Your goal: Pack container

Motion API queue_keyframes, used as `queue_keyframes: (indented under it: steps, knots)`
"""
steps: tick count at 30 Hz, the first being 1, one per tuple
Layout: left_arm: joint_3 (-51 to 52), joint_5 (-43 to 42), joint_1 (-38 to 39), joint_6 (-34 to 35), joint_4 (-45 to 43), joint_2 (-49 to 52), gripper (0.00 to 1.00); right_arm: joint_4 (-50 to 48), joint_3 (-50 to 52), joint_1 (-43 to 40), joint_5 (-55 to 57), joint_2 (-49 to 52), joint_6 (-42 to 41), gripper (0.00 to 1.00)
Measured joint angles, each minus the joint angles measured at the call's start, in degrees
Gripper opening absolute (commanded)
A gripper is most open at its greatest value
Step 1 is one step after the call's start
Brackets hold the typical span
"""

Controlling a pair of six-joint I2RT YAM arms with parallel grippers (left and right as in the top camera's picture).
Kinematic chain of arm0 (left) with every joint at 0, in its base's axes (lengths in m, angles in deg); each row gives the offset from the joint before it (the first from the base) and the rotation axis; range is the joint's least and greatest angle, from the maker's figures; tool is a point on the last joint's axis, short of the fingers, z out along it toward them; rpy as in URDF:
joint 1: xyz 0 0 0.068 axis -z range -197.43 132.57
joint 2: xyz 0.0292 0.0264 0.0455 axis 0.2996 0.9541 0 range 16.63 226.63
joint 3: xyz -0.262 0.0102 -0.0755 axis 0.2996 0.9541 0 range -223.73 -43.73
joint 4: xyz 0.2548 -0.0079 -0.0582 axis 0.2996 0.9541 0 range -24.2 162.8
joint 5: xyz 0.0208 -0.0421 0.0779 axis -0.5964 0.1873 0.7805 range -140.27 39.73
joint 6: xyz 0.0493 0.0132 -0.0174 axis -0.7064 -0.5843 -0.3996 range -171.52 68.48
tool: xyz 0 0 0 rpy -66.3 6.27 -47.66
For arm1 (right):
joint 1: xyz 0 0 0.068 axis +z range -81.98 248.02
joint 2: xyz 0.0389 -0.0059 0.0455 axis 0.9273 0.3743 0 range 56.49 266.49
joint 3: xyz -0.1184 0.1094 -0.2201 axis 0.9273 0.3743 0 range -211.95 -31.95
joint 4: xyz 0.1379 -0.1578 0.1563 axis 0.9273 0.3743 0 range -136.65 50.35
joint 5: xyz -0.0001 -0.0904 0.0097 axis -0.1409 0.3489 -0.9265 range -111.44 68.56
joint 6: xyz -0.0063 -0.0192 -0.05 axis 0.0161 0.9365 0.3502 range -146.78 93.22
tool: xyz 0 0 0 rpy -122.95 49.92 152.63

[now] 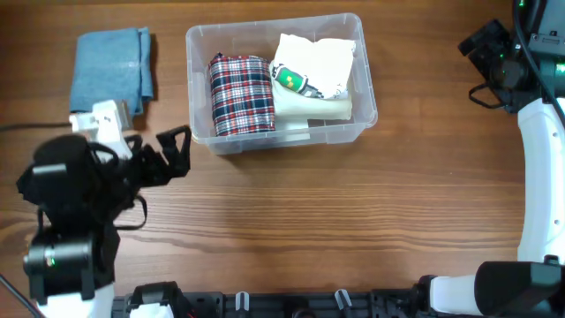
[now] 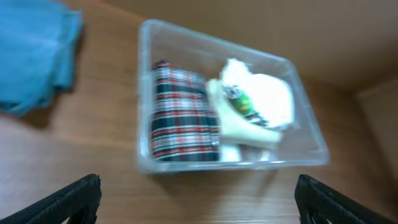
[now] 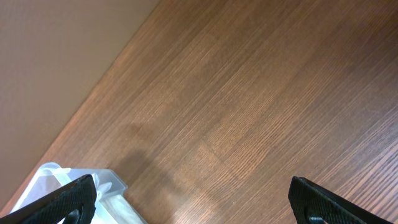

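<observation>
One wooden table [image 1: 353,212] carries everything, its grain running left to right. Past its far edge my wrist views show only a plain tan wall.

One container [image 1: 335,132], a clear plastic tub, sits toward the far side of the table, a little left of centre and turned slightly askew. It lies just beyond my left gripper and well apart from my right.

Inside it I count one folded red, white and navy plaid garment [image 1: 240,95] on the left. On the right is pale fabric that looks like two pieces: a white garment with a green print [image 1: 313,66] lies on a cream folded one [image 1: 309,113]. I cannot be sure these are separate.

One folded blue cloth [image 1: 112,69] lies on the wood outside the tub, to its left, not touching it.

I have two grippers. My left gripper [image 1: 181,152] is empty, fingers spread wide, aimed at the tub's near left corner. My own left arm hides the table's near left part from above.

My right gripper [image 1: 477,69] is also spread wide and empty, over bare wood at the far right.
</observation>
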State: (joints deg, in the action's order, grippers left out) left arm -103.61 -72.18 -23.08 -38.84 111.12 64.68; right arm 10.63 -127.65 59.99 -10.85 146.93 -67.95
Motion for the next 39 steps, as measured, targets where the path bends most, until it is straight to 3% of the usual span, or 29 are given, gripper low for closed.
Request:
queue_keyframes:
  steps: [4, 7, 9, 15, 20, 29, 39]
  knots:
    - [-1.01, -5.25, 0.00, -0.13, 0.37, 2.14, 1.00, -0.02, 0.00, 0.00, 0.00, 0.00, 0.00, 1.00]
    - [-1.16, -4.02, 0.02, 0.17, 2.73, 4.50, 1.00, -0.02, 0.00, 0.00, 0.00, 0.00, 0.00, 1.00]
    - [-1.27, 0.35, 0.00, 3.69, 5.29, 6.45, 1.00, 0.00, 0.00, 0.00, 0.00, 0.00, 0.00, 1.00]
    - [-1.25, 21.49, -2.10, 24.26, 14.21, 16.31, 1.00, 0.00, 0.00, 0.00, 0.00, 0.00, 0.00, 1.00]
    - [-1.25, 28.57, -8.87, 32.09, 14.01, 22.36, 1.00, 0.00, 0.00, 0.00, 0.00, 0.00, 0.00, 1.00]
    - [-1.25, 34.64, -19.12, 36.70, 7.85, 34.64, 1.00, 0.00, 0.00, 0.00, 0.00, 0.00, 0.00, 1.00]
    - [-1.25, 35.01, -20.20, 28.85, -1.68, 46.40, 0.99, -0.02, 0.00, 0.00, 0.00, 0.00, 0.00, 1.00]
